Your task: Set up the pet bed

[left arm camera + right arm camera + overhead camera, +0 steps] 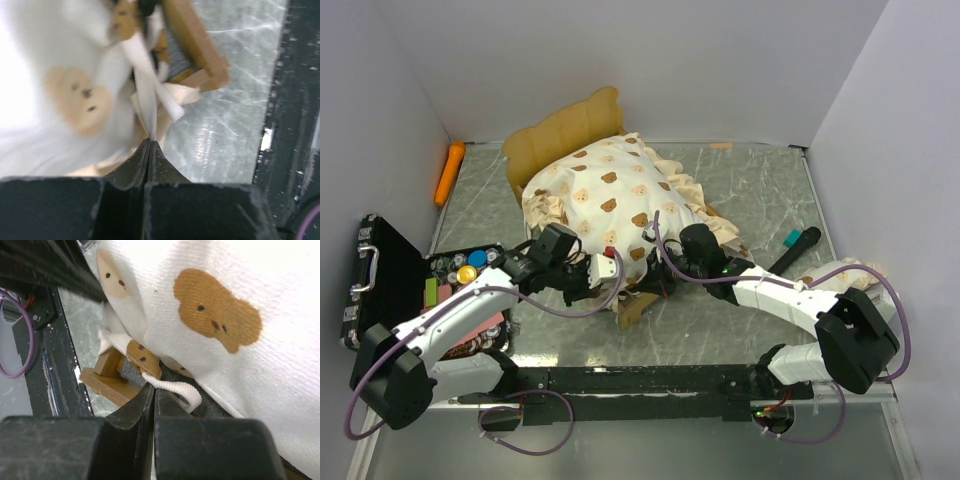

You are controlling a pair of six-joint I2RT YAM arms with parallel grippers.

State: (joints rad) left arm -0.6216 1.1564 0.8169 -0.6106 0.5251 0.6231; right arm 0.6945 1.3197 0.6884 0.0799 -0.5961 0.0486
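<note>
Left end effector: Your left end effector has its jaws pressed together on a thin white fabric strap that comes out from under the mattress edge, at the near left of the bed's foot.
Right end effector: Your right end effector is closed tight at the near right of the foot. A white elastic loop lies against its tips, but you cannot tell whether it is pinched.
Frame corner: The small light-wood rectangular bed frame pokes one near corner out from under the fabric between your two end effectors, with a strip of grey base showing inside it.
Left side: A black hard case with a handle lies open beside your left arm, with small coloured pieces inside.
Right side: A black stick with a teal end lies near the bed's right side, apart from it.
Mattress: The cream mattress with brown bear faces and a tan ruffled border is heaped and puffed over the frame and hides nearly all of it. Its ruffle spills over the right side.
Headboard: The tall wavy light-wood headboard stands upright at the far end.
Bed position: You have the bed at the middle of the grey marbled surface, set at an angle, headboard towards the far left.
Far left: An orange stick-shaped object lies along the left wall.
</note>
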